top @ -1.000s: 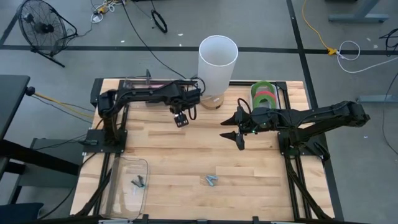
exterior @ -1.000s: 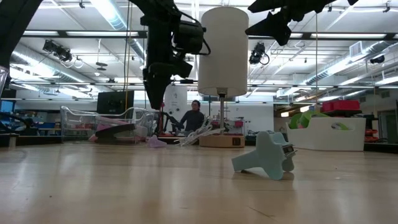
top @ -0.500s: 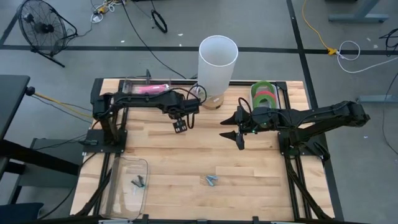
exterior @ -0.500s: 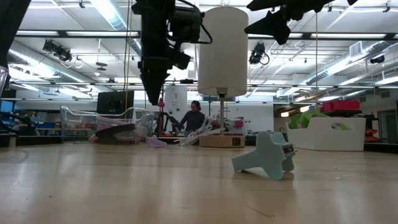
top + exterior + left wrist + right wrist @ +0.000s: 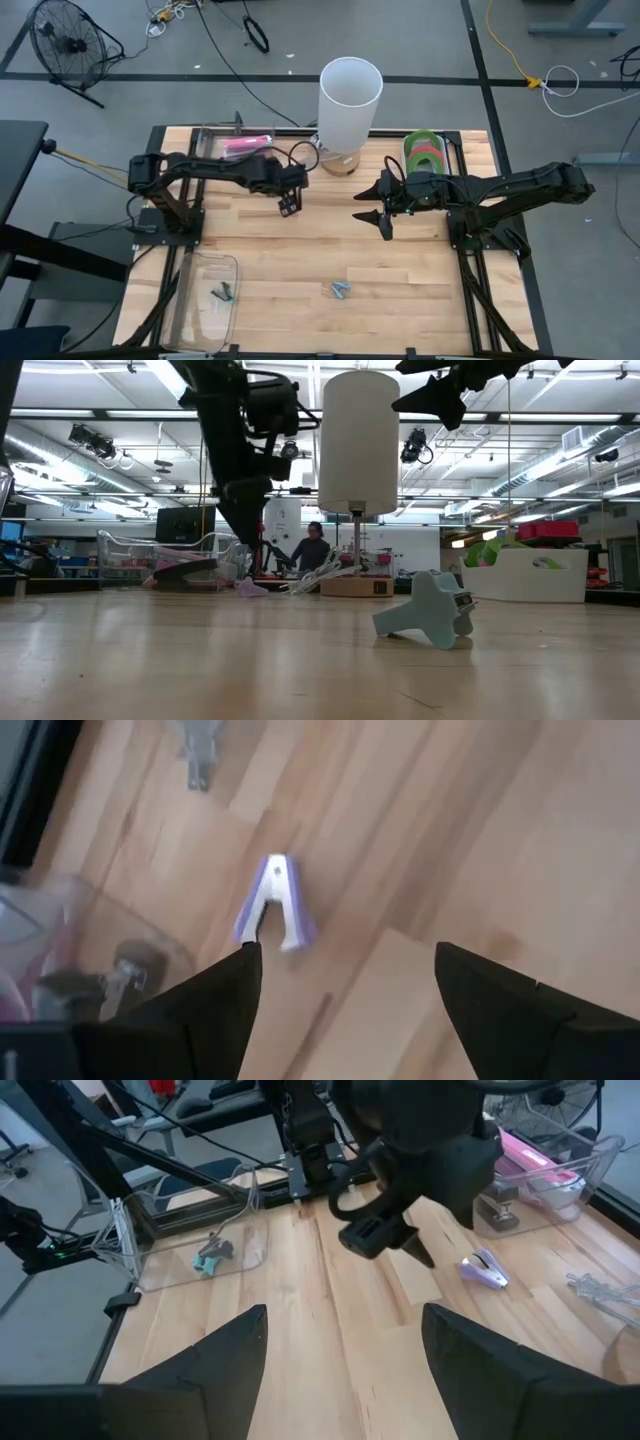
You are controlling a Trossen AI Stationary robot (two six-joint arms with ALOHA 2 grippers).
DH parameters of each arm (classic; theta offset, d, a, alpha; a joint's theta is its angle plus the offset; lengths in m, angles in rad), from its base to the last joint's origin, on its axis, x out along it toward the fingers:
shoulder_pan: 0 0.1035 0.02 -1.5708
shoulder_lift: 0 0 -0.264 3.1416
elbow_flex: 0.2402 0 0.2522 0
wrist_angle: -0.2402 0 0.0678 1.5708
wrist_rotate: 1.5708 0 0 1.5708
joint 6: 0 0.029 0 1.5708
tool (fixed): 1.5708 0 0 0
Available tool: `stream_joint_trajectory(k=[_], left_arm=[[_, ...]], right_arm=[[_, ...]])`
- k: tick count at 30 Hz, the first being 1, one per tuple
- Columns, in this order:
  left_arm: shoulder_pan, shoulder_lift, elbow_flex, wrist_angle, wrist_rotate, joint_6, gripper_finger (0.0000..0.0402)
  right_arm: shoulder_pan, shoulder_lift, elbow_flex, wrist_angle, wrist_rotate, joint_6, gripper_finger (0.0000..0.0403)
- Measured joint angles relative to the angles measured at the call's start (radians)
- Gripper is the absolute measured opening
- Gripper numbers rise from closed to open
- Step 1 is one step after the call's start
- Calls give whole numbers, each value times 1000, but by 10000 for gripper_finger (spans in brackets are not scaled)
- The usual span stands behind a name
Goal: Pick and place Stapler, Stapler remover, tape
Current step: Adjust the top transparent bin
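My left gripper [image 5: 289, 206] hangs open and empty above the table's far middle. A purple and white staple remover [image 5: 275, 905] lies flat on the wood ahead of its fingers, also in the right wrist view [image 5: 485, 1268]. A pink stapler [image 5: 243, 144] lies in a clear box [image 5: 215, 135] at the far left. Green and red tape rings [image 5: 424, 152] lie stacked at the far right. A teal staple remover [image 5: 341, 290] lies near the front edge. My right gripper [image 5: 372, 214] is open and empty, held high right of centre.
A tall white cylinder [image 5: 350, 98] stands on a base at the far middle, between the two arms. A clear tray [image 5: 205, 290] at the near left holds another teal staple remover [image 5: 212, 1252]. Mostly bare wood lies between the grippers and the front edge.
My left gripper has gone a little toward the table's near edge and down, while its arm has drawn back toward the left edge. It stays open. The pink stapler in the clear box, covered by the arm before, now shows.
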Motion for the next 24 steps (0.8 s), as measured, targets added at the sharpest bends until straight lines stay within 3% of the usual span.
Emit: stream_joint_trajectory(k=[10,17,24], left_arm=[[-54,-54,-215,235,-126,23,300],[-79,-74,-245,355,-145,102,292],[-13,-72,-245,383,-23,166,291]], right_arm=[[0,0,0,1,0,-7,263],[0,0,0,16,0,-7,263],[0,0,0,22,0,-42,263]])
